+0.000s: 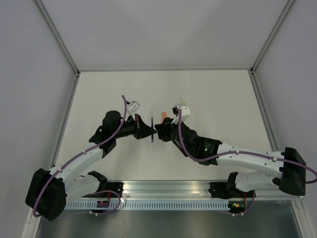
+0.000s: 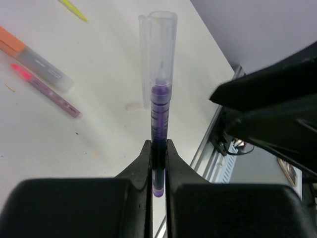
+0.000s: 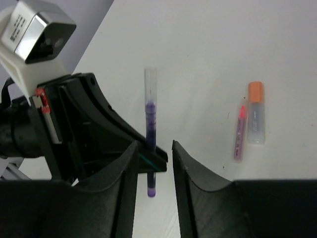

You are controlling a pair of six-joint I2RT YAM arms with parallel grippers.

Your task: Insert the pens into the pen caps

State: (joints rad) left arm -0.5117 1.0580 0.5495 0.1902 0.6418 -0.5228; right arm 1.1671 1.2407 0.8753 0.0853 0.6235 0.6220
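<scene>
A slim purple pen (image 2: pixel 159 115) stands upright, pinched between the fingers of my left gripper (image 2: pixel 158 148), which is shut on its lower barrel. A clear pen cap (image 2: pixel 162 47) sits over its tip. In the right wrist view the same purple pen (image 3: pixel 151 124) and clear cap (image 3: pixel 150 82) stand ahead of my right gripper (image 3: pixel 153 153). Its jaws are open, with the pen beyond the fingertips, not between them. From above, the left gripper (image 1: pixel 147 130) and right gripper (image 1: pixel 157 131) meet at the pen (image 1: pixel 151 130) mid-table.
On the table lie a translucent pen cap with an orange end (image 3: pixel 255 114) and, beside it, a thin pink-tipped pen (image 3: pixel 239 134). A yellow pen (image 2: pixel 74 10) lies farther off. The metal rail (image 1: pixel 168 191) runs along the near edge.
</scene>
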